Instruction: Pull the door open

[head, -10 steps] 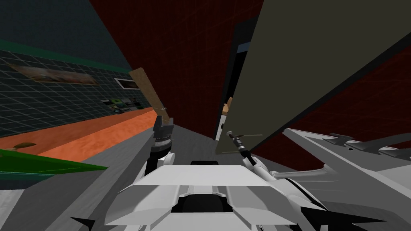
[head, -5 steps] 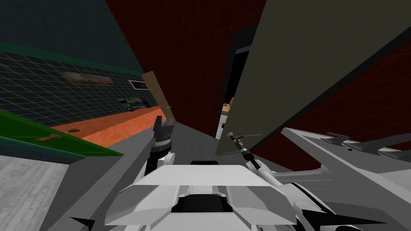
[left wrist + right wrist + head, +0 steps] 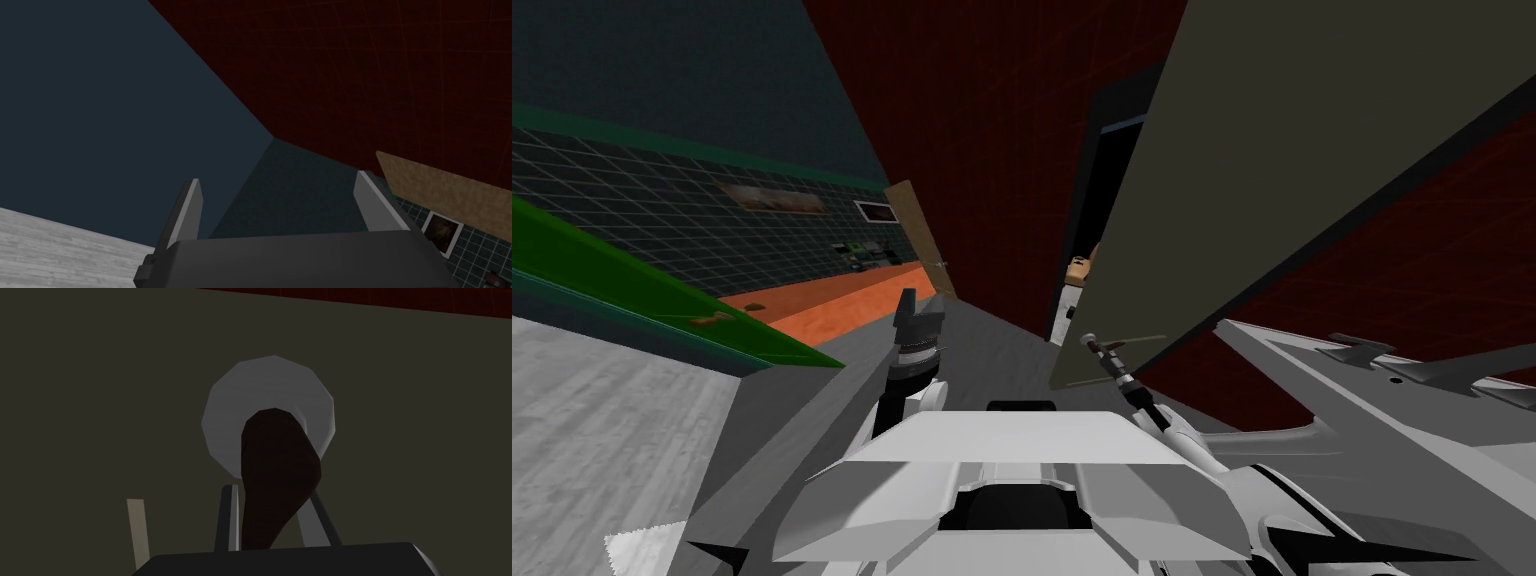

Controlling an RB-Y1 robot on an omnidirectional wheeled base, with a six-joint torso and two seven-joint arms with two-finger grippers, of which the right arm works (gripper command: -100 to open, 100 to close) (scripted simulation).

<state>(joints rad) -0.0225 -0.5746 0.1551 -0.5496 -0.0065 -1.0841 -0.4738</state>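
Right, the right tool [image 3: 270,500] is clamped on the dark brown lever handle [image 3: 275,453], with a thin grey finger [image 3: 229,513] pressed to each side of it. The handle springs from a pale grey round plate [image 3: 270,378] on the flat, dark olive-grey door [image 3: 100,388], so the task's thing sits directly ahead of that tool, its face close beyond the fingertips.

From the head camera the door is ajar. Its free edge stands off from the dark red wall [image 3: 992,120], and a narrow black area [image 3: 1104,200] shows in the gap between them. I'd say the pull itself is the step in hand: the grasp is made, the opening is begun and far from finished.

The next move, to my eye, calls for drawing the handle back toward the body along the door's arc. The wrist should turn with the slab so the lever doesn't slide out of the pinch. The door's lower corner hangs near the chest, so the base will likely have to give ground.

Over on the other side, the left tool [image 3: 278,179] has its fingers apart, holds nothing, and is raised ahead of the chest, well apart from the door.
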